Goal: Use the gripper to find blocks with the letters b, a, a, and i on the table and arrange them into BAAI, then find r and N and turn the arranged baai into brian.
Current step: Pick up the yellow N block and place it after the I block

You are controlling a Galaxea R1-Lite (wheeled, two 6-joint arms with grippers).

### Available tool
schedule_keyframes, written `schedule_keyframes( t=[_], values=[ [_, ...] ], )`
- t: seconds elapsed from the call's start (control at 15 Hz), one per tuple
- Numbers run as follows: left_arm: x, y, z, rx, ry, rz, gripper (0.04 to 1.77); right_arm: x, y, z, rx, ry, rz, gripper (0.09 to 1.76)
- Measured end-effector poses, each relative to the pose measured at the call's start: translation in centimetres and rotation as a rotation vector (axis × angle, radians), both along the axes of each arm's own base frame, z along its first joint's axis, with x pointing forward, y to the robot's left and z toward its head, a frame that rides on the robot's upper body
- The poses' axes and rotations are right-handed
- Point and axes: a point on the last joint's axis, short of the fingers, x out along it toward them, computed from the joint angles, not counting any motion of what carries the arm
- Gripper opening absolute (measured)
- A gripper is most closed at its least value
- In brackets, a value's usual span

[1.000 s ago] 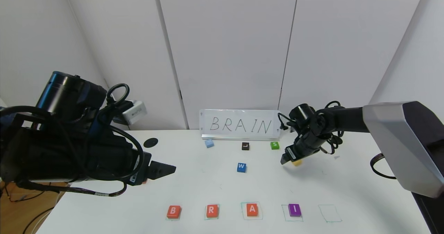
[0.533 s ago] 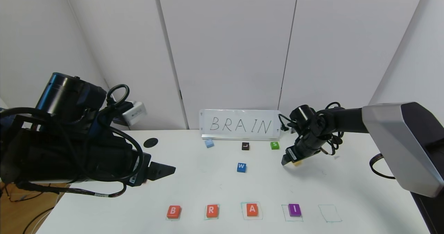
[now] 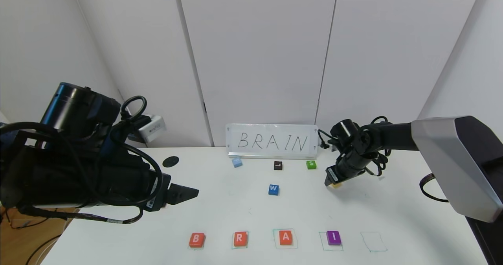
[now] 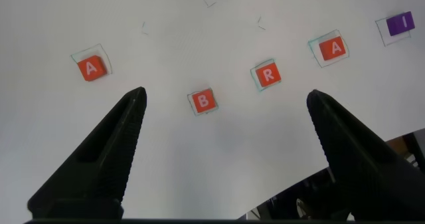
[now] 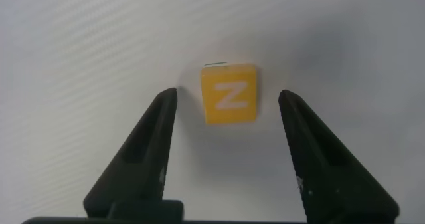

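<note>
On the white table [image 3: 235, 214] a front row reads B [image 3: 197, 239], r [image 3: 240, 238], A [image 3: 285, 237], I [image 3: 333, 237], each in a green drawn square. My right gripper [image 3: 331, 182] is low over the yellow N [image 3: 336, 185] at the back right. In the right wrist view the N [image 5: 229, 94] lies between the tips of that gripper [image 5: 228, 92], with a gap on each side. My left gripper [image 3: 194, 193] hovers open at the left, empty. Its wrist view shows the gripper [image 4: 226, 93] above B [image 4: 202, 101], with a second A [image 4: 91, 68] off to one side.
A green drawn square [image 3: 374, 241] lies beyond the I. A BRAIN sign [image 3: 272, 141] stands at the back. In front of it lie a light blue block [image 3: 237, 162], a black L [image 3: 278, 165], a green S [image 3: 311, 164] and a blue W [image 3: 274, 189]. A black hole [image 3: 170, 161] is at the back left.
My right gripper has shifted a little to the right and settled lower around the yellow N. The left arm and the row of blocks have not moved.
</note>
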Motion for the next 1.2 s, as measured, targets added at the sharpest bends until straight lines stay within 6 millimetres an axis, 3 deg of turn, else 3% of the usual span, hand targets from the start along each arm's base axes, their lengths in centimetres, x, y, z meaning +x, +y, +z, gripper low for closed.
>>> schedule_keyframes(
  t=[0.2, 0.27, 0.33, 0.67, 1.2],
  values=[
    [0.0, 0.0, 0.0, 0.0, 0.0, 0.0, 1.72, 0.0, 0.1, -0.1, -0.001, 0.002, 0.002, 0.8],
    [0.0, 0.0, 0.0, 0.0, 0.0, -0.001, 1.72, 0.0, 0.1, -0.2, -0.001, 0.003, 0.002, 0.58],
    [-0.1, 0.0, 0.0, 0.0, -0.001, -0.001, 1.72, 0.0, 0.1, -0.2, -0.001, 0.003, 0.001, 0.53],
    [-0.1, 0.0, 0.1, -0.001, -0.003, -0.003, 1.72, -0.3, -0.2, 0.2, -0.004, 0.014, -0.004, 0.53],
    [-0.1, -0.1, -0.1, 0.002, 0.002, -0.006, 1.72, -3.0, -1.6, 3.6, -0.004, 0.031, -0.02, 0.53]
  ],
)
